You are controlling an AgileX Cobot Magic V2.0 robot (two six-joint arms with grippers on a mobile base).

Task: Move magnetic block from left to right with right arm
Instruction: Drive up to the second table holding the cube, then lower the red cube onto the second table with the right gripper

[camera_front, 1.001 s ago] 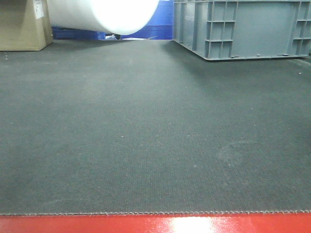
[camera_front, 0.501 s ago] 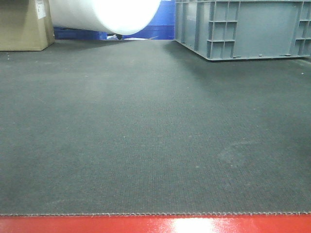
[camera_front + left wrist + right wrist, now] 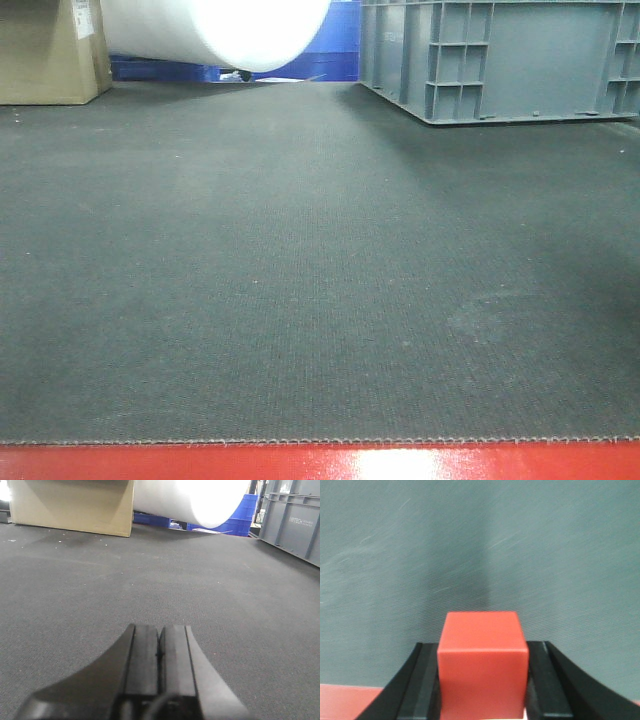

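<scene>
A dark grey mat (image 3: 300,280) covers the surface, bordered along the near side by a glossy red edge (image 3: 320,462); at the far side stand a cardboard box (image 3: 45,55), a large white roll (image 3: 215,30), blue crates (image 3: 330,45) behind it and a grey plastic crate (image 3: 500,60) at the right. Nothing stands on the open stretch of mat in the front-facing view, which shows neither arm nor the magnetic block. The right wrist camera alone shows the magnetic block (image 3: 482,665): a plain red cube held between the black fingers (image 3: 420,685) of the right pincer (image 3: 482,680), which press against its two sides, with blurred grey-green mat beyond it and a strip of the red edge at the lower left of that view. The left wrist camera shows the left pincer (image 3: 159,655) with its black fingers pressed together and nothing between them, well above the mat and pointing toward the cardboard box, the white roll, a blue crate and the grey crate. Against the front-facing view of a second ago, the far objects sit very slightly further right in the picture; against half a second ago the scene looks the same.
</scene>
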